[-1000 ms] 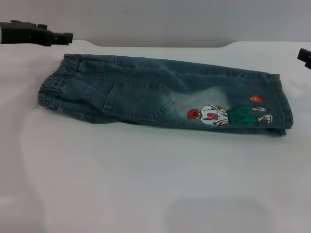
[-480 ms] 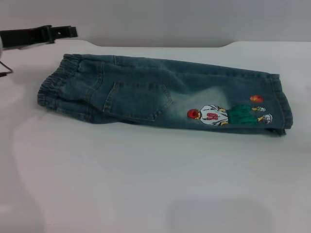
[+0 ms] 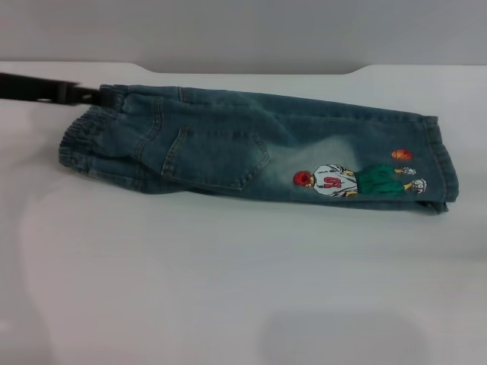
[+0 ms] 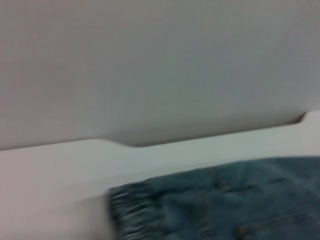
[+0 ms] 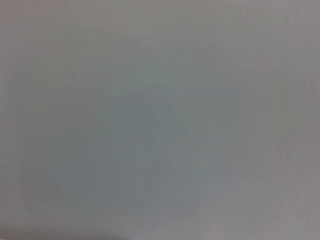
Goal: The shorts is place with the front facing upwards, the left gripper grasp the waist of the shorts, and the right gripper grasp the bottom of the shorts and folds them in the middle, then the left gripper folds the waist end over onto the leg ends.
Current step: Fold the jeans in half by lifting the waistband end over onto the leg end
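Left gripper (image 3: 97, 96): the only part of the robot in sight.

In the head view it shows at the upper left of the frame as a long, slim, dark bar, blackish-brown throughout, running in from the left edge and narrowing toward its tip. Its surface looks matt and plain; motion blur smears the outline, so screws, seams, markings and cables cannot be made out. The silver wrist section and any ring light lie outside the frame. Neither wrist view shows any part of an arm or fingers, and the right arm appears nowhere.

One pair of shorts (image 3: 259, 144), one gripper (image 3: 91, 95)
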`<state>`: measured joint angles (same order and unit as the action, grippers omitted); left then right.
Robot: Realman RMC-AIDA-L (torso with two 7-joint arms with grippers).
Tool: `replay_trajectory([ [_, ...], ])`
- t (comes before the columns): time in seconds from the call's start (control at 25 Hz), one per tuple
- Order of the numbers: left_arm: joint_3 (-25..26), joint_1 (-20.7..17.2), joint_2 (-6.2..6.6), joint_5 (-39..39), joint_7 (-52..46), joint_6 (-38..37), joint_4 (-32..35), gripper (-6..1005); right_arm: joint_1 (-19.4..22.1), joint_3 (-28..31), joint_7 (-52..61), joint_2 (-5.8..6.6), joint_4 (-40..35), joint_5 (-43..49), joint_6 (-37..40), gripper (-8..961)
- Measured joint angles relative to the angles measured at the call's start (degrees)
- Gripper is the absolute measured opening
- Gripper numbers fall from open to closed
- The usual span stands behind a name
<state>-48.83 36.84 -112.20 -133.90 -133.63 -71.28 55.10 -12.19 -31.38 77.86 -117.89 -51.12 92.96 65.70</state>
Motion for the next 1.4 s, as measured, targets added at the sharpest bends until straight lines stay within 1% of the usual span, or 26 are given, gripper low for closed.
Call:
replay_trajectory([
  [0.08, 0.32, -1.94, 1.1, -1.5, 0.71, -0.4, 2.18, 824, 0.59, 0.1, -0.01, -0.15, -0.07, -0.1, 0.58, 417],
  [0.16, 1.03, -3.2, 1.65, -1.45, 0.96, -0.05, 2.95, 822, 0.68, 0.11, -0.01, -0.3, -0.22, -0.2, 0.9, 417],
  [0.24, 1.03, -3.2, 1.65, -1.45, 0.96, -0.05, 2.95, 820, 0.71, 0.12, -0.02, -0.6, -0.27, -0.95, 1.61, 417],
  [0.28, 2.26, -4.09, 1.68, -1.24, 1.43, 0.29, 3.57, 818, 0.58, 0.11, -0.14, -0.78, 0.24, -2.52, 2.42, 417],
  [0.32, 2.26, -4.09, 1.68, -1.24, 1.43, 0.29, 3.57, 817, 0.47, 0.07, -0.32, -0.8, 0.66, -3.4, 2.85, 417],
  [0.36, 3.35, -5.15, 1.11, -1.77, 2.9, 1.01, 3.99, 816, 0.47, 0.07, -0.32, -0.8, 0.66, -3.4, 2.85, 417],
  [0.48, 3.2, -5.37, 0.96, -2.63, 3.47, 1.72, 3.35, 813, 0.19, 0.06, -1.23, -0.79, 1.93, -5.44, 4.11, 417],
  [0.6, 2.85, -5.42, 0.7, -3.15, 4.21, 2.09, 2.67, 809, -0.01, 0.04, -1.43, -0.82, 2.12, -5.6, 4.85, 417],
  [0.64, 2.56, -5.23, -0.25, -4.6, 5.66, 2.75, 1.94, 808, -0.09, 0.04, -1.44, -0.84, 2.27, -5.61, 5.05, 417],
  [0.68, 2.54, -4.94, -0.56, -5.57, 6.02, 3.0, 1.43, 807, -0.12, 0.05, -1.46, -0.86, 2.39, -5.61, 5.18, 417],
  [0.76, 2.54, -4.94, -0.56, -5.57, 6.02, 3.0, 1.43, 804, -0.16, 0.06, -1.63, -0.9, 2.86, -5.78, 5.77, 417],
  [0.8, 2.5, -4.35, -0.95, -6.95, 6.55, 3.26, 0.53, 803, -0.18, 0.07, -1.77, -0.92, 3.18, -5.98, 6.1, 417],
  [0.84, 2.5, -4.35, -0.95, -6.95, 6.55, 3.26, 0.53, 802, -0.17, 0.1, -1.88, -0.93, 3.39, -6.28, 6.45, 417],
  [0.92, 2.3, -3.29, -1.85, -9.54, 7.25, 4.04, -0.64, 800, -0.05, 0.14, -2.11, -0.93, 3.6, -6.73, 6.99, 417],
  [1.0, 2.3, -3.29, -1.85, -9.54, 7.25, 4.04, -0.64, 797, 0.11, 0.13, -2.16, -0.93, 3.64, -6.76, 7.22, 417],
  [1.04, 1.35, -2.93, -2.58, -10.41, 7.73, 5.3, -0.76, 796, 0.18, 0.12, -2.17, -0.94, 3.69, -6.77, 7.29, 417],
  [1.08, 1.35, -2.93, -2.58, -10.41, 7.73, 5.3, -0.76, 795, 0.22, 0.11, -2.18, -0.93, 3.84, -6.78, 7.48, 417],
  [1.12, -0.17, -2.87, -2.85, -10.45, 7.81, 6.21, -0.91, 794, 0.26, 0.12, -2.18, -0.93, 3.99, -6.79, 7.67, 417],
  [1.2, -1.17, -2.71, -2.92, -10.46, 7.81, 6.67, -1.29, 791, 0.3, 0.14, -2.19, -0.91, 4.38, -6.8, 8.04, 417],
  [1.32, -2.04, -1.57, -2.99, -10.82, 7.84, 7.47, -3.84, 788, 0.45, 0.21, -2.19, -0.88, 4.55, -6.82, 8.34, 417],
  [1.4, -2.05, -1.32, -2.99, -11.03, 7.85, 7.67, -4.33, 786, 0.59, 0.25, -2.19, -0.87, 4.55, -6.83, 8.52, 417],
])
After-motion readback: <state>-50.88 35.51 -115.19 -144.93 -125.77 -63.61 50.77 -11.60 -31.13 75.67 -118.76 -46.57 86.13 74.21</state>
